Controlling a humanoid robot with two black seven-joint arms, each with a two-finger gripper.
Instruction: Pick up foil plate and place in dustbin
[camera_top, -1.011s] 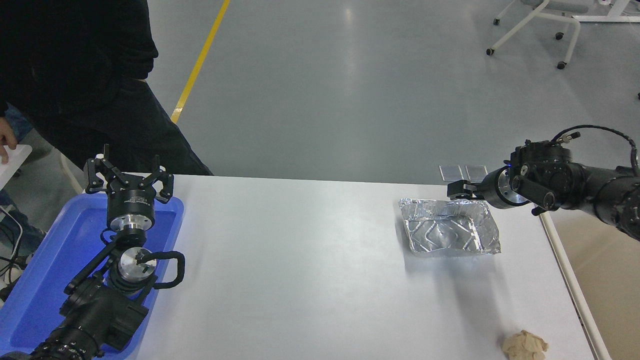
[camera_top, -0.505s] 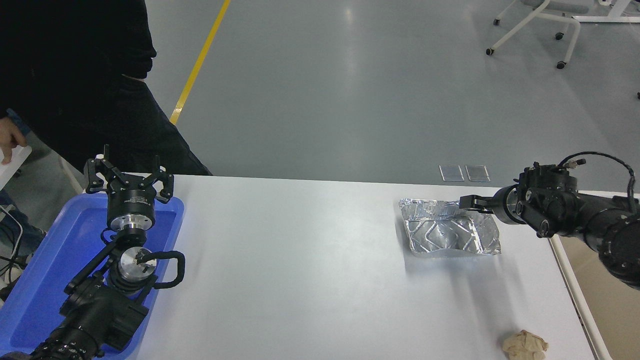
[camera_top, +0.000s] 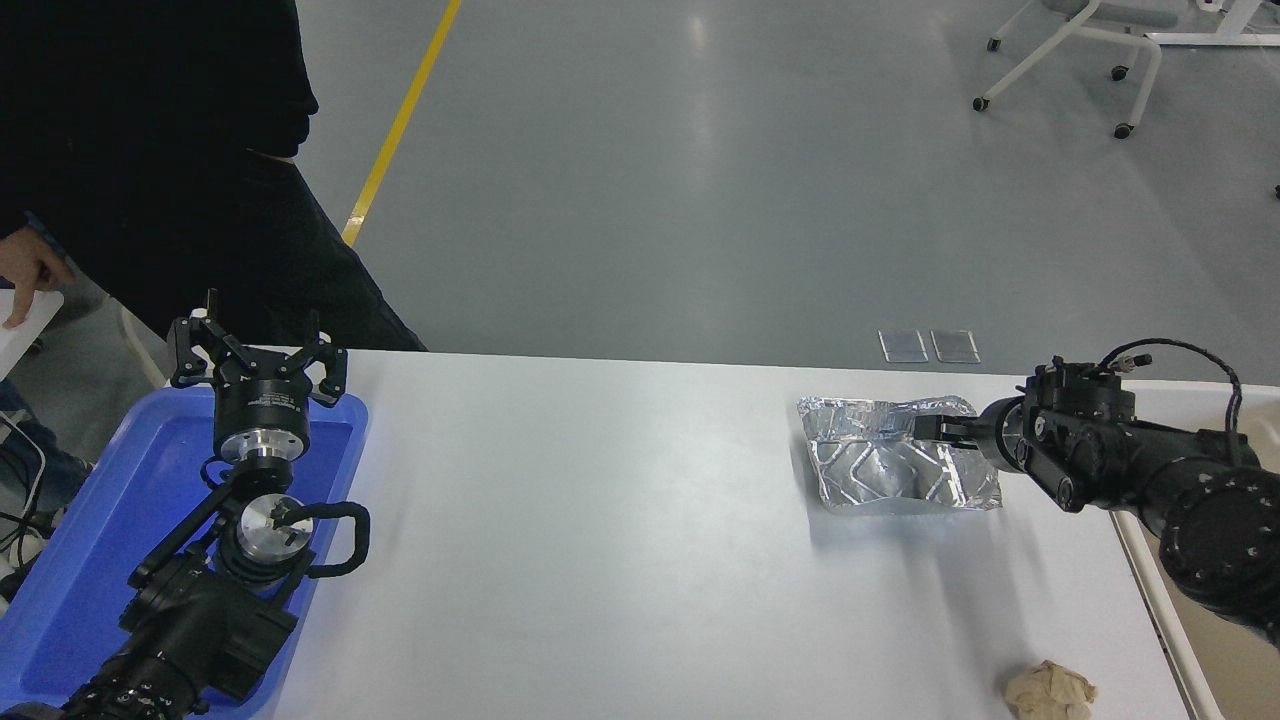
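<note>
At 5 o'clock, nearest my viewpoint, a tan paper wad (camera_top: 1050, 691) lies on the white table (camera_top: 600, 520), well apart from the work area. At 9 o'clock I have the left gripper (camera_top: 255, 355) parked above the blue tray (camera_top: 95, 560), its fingers spread and holding nothing. At 3 o'clock the right gripper (camera_top: 925, 428) reaches in low from the table's right edge, its tip over the foil plate, inside the right-hand rim. The plate rests flat on the table at about 2 to 3 o'clock, its far-right corner wrinkled near the fingers. I cannot tell whether the claw is clenched on the rim or still open; the fingers are too small and dark against the foil. I judge the step in hand to be the grasp: the plate is not yet lifted. The next move calls for a confirmed pinch on the thin rim, then a lift clear of the table and a carry toward the beige dustbin (camera_top: 1220, 600), whose edge shows just past the table's right side at 4 o'clock. Foil deforms easily, so I expect a light grip may slip. At 10 o'clock a person (camera_top: 150, 150) in dark clothing stands beyond the table.
</note>
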